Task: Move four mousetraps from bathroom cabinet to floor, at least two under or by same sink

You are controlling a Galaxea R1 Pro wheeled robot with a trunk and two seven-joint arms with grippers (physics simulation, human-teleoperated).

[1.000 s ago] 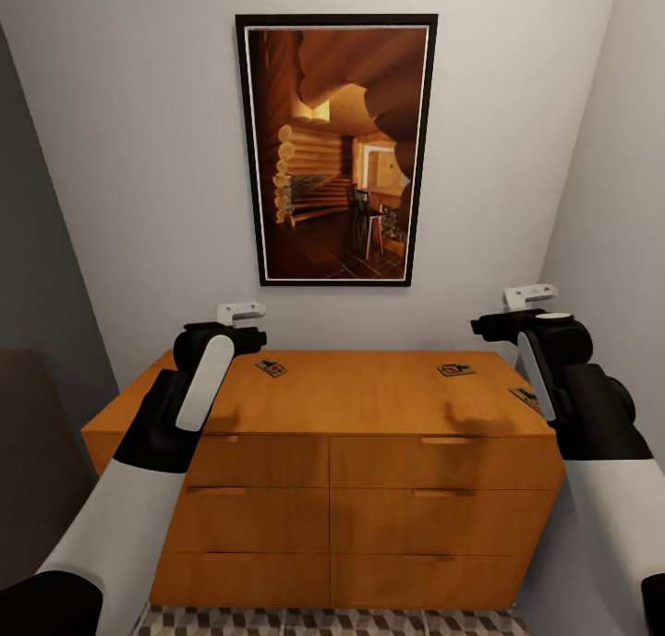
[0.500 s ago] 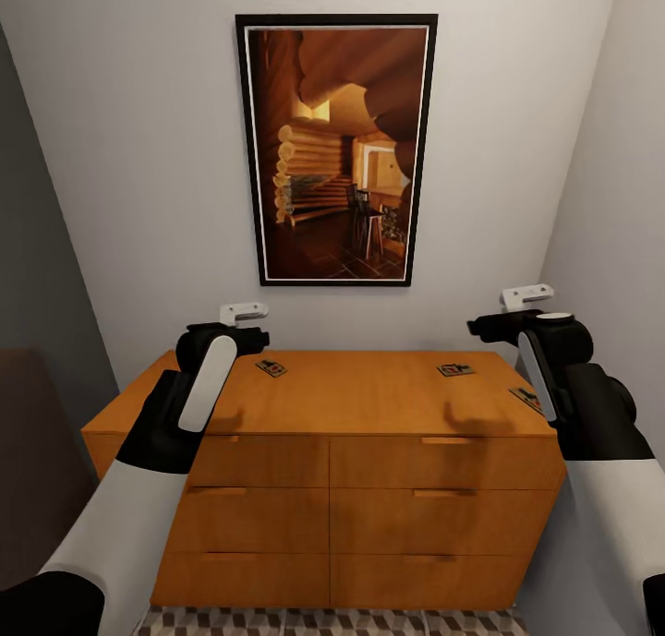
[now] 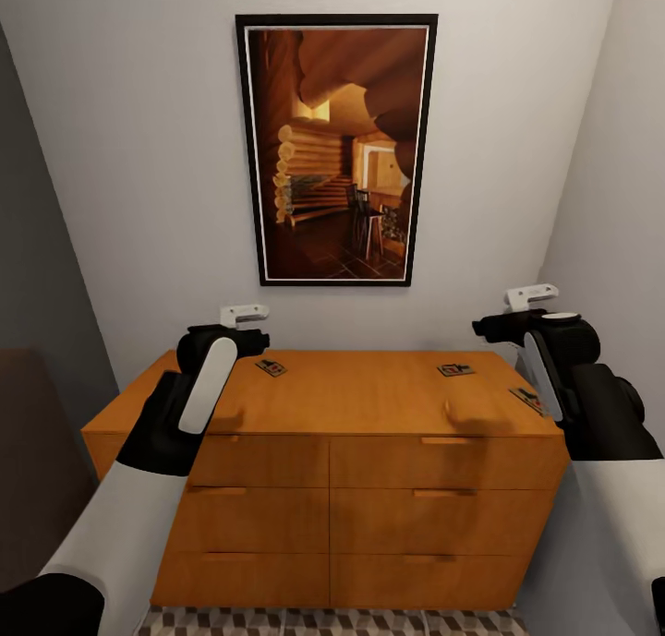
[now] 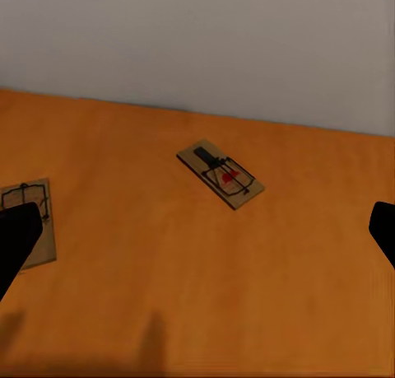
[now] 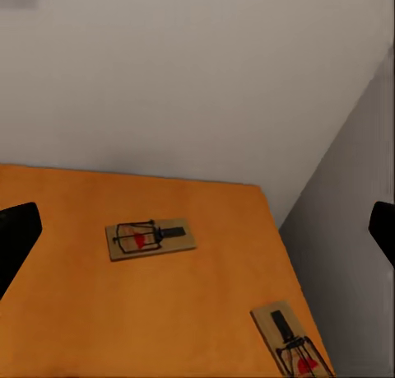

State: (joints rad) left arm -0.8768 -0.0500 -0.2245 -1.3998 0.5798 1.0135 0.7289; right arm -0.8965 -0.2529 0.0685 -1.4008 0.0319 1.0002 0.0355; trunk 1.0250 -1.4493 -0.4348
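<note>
Floor (image 3: 323,622) tiles w/ cube pattern show at the cabinet's foot. Cabinet (image 3: 351,488) stands against the wall, drawers shut. Left gripper (image 4: 197,230) hovers over the top's left end, fingers spread wide, holding nothing; right gripper (image 5: 197,230) hovers over the right end, also wide, nothing held. 3 mousetraps lie flat in head view: 1 (image 3: 271,368) near the back-left, 1 (image 3: 455,370) near the back-right, 1 (image 3: 526,398) at the right edge. Left wrist cam shows another (image 4: 29,221) beside a fingertip. Framed picture (image 3: 337,151) hangs above.
</note>
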